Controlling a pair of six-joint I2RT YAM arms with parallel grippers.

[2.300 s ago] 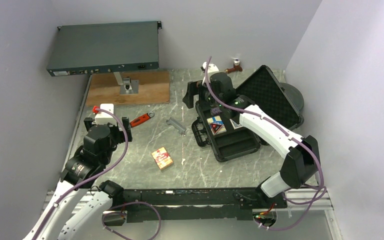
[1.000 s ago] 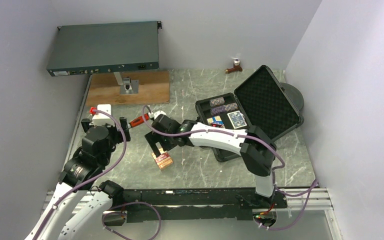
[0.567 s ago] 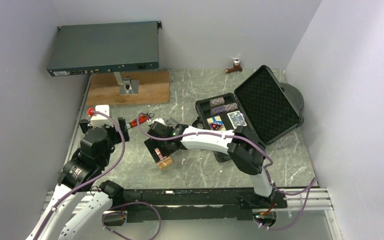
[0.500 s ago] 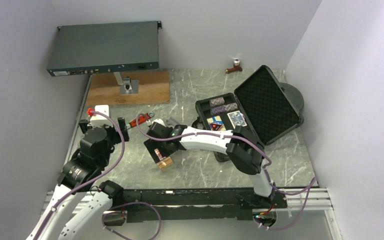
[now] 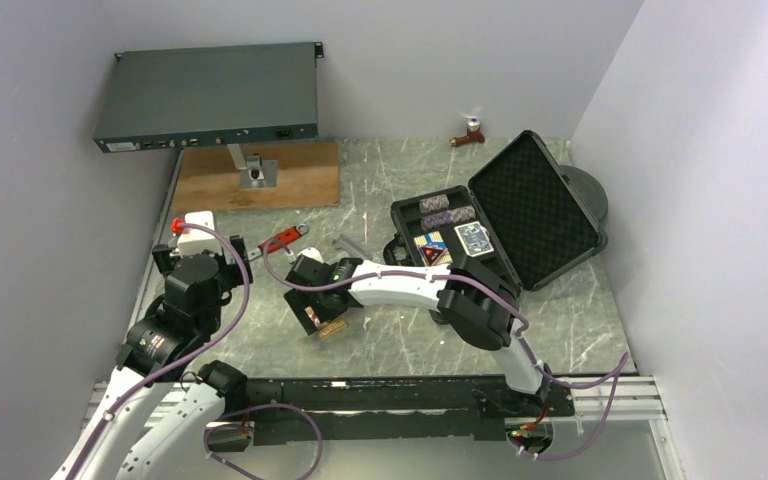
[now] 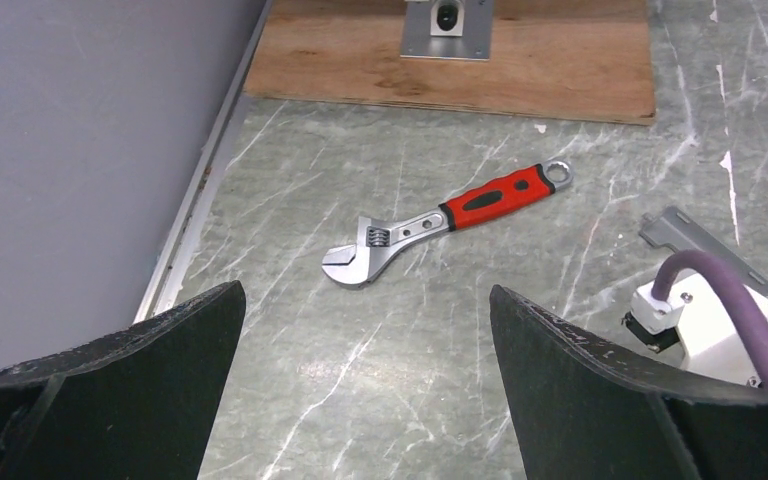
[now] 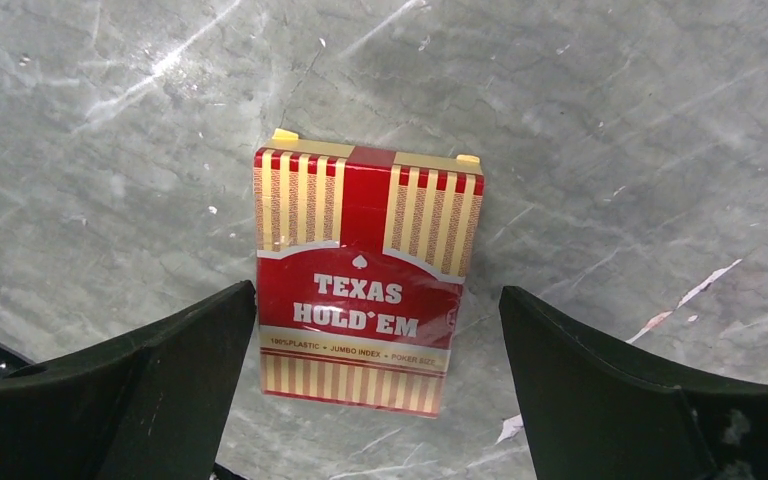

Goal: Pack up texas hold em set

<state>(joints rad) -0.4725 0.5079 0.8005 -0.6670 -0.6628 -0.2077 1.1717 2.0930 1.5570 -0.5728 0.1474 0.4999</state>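
Note:
The red-orange Texas Hold'em card box (image 7: 360,285) lies flat on the marble table, seen as a small box (image 5: 333,326) in the top view. My right gripper (image 7: 377,292) hovers just over it, open, one finger on each side of the box and apart from it. The black case (image 5: 397,212) stands open at the right with its foam-lined lid (image 5: 535,205) raised. In it sit grey chip stacks (image 5: 436,203), a blue card box (image 5: 473,237) and a blue-yellow one (image 5: 432,245). My left gripper (image 6: 365,300) is open over bare table at the left.
A red-handled wrench (image 6: 450,218) lies ahead of the left gripper. A metal bracket (image 5: 352,246) lies near the case. A wooden board (image 5: 258,175) and a dark rack unit (image 5: 208,95) are at the back left. A dark round spool (image 5: 588,190) sits behind the lid.
My right arm has swung from the case over to the red card box and come down, its open fingers now on either side of it. The left arm shifted slightly.

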